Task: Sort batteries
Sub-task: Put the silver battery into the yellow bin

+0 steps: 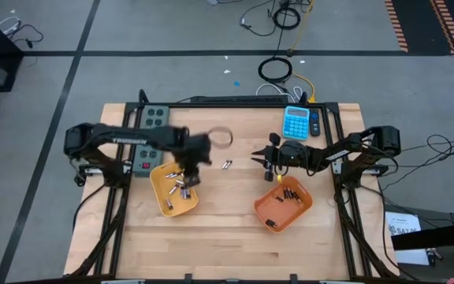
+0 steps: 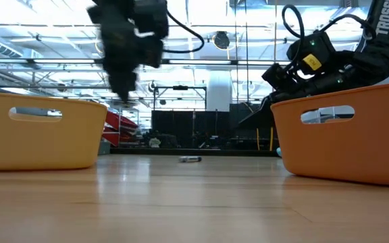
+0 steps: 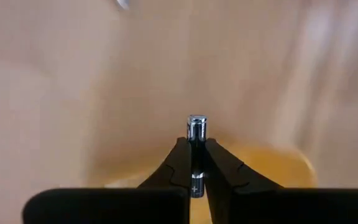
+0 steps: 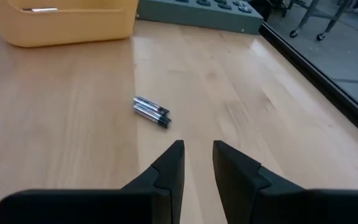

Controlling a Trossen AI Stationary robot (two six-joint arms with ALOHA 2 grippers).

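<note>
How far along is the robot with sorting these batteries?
Nearly done, it seems. Several batteries already lie in the yellow tray and in the orange tray. In hand: the left end effector grips one battery over the yellow tray. Left: two batteries lie side by side on the table, ahead of the open right end effector.

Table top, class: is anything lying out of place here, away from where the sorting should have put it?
Yes. Two batteries lie side by side on the bare wood between the yellow tray and the orange tray, in neither. The open right claw points at them; the left claw holds another battery above the yellow tray.
</note>
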